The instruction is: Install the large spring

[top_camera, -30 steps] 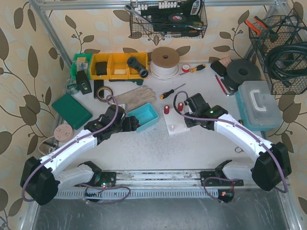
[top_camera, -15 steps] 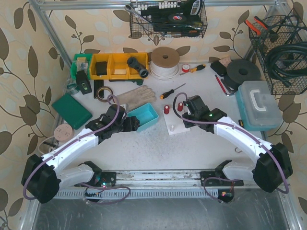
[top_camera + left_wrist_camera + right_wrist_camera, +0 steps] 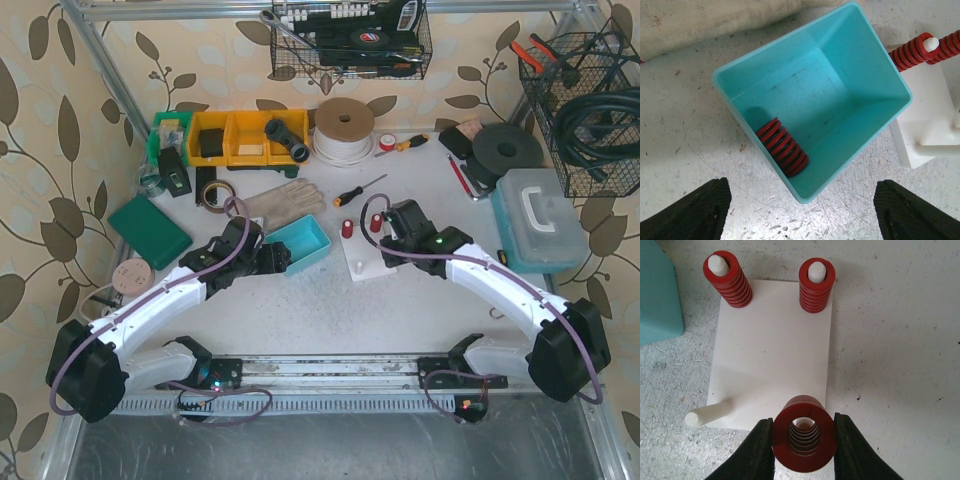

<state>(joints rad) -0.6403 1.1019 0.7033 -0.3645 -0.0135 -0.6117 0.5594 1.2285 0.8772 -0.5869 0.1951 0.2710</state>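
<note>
- My right pincer (image 3: 804, 442): clenched on the large red spring (image 3: 803, 432), held at the near right corner of the white plate (image 3: 775, 355), mid-tabletop.
- Far-left spring (image 3: 726, 280), far-right spring (image 3: 816, 285): seated on the plate's far pegs.
- Bare peg (image 3: 707, 413): plate's near left corner.
- My left pincer (image 3: 805, 210): released, above the teal bin (image 3: 880, 70), which sits just left of the plate.
- Spare red spring (image 3: 783, 147): lying on its side against a bin wall.

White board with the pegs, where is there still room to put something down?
The middle of the white board is bare, between the far left spring, the far right spring and the near left peg, which is bare too. The near right corner is crowded: the right gripper holds a red spring there.
</note>
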